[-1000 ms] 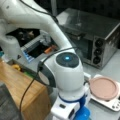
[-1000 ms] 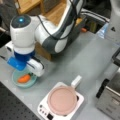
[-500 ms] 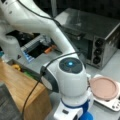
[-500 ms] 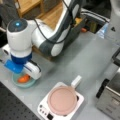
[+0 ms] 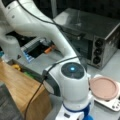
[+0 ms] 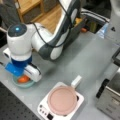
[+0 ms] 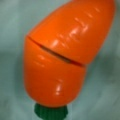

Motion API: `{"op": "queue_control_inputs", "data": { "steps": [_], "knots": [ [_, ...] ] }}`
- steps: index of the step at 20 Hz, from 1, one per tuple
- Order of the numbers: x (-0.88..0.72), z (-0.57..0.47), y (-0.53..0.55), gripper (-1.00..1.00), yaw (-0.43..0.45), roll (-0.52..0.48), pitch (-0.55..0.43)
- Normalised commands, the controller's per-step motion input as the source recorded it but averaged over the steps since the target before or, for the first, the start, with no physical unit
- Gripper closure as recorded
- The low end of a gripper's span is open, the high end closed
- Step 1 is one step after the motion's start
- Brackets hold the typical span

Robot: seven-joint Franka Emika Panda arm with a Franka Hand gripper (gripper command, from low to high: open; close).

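Note:
An orange toy carrot (image 7: pixel 65 50) with a green stub end and a slit across its middle fills the wrist view, lying on a pale teal surface. In a front view the carrot (image 6: pixel 23 79) rests in a shallow teal dish (image 6: pixel 17 84) at the table's left edge. My gripper (image 6: pixel 22 74) hangs straight down over it, the blue and white hand just above the carrot and covering part of it. The fingers are hidden in the wrist view. The arm's wrist (image 5: pixel 72 80) with its blue light shows in a front view, at the bottom.
A white hot plate carrying a pink round pan (image 6: pixel 62 100) (image 5: pixel 103 87) sits to the right of the dish. A grey toaster oven (image 5: pixel 100 32) (image 6: pixel 112 97) stands behind. A wooden crate (image 5: pixel 20 87) (image 6: pixel 50 15) holding small items borders the table.
The wrist has sunk slightly toward the dish over the last second. The carrot and the dish lie where they were.

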Motion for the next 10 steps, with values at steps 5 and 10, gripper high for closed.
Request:
{"op": "queue_control_inputs", "data": {
  "steps": [5,10],
  "knots": [
    [0.25,0.01,-0.18,-1.00,-0.024,0.281,0.030],
    [0.21,0.02,-0.22,-1.00,-0.010,0.302,0.012]
  ]
}}
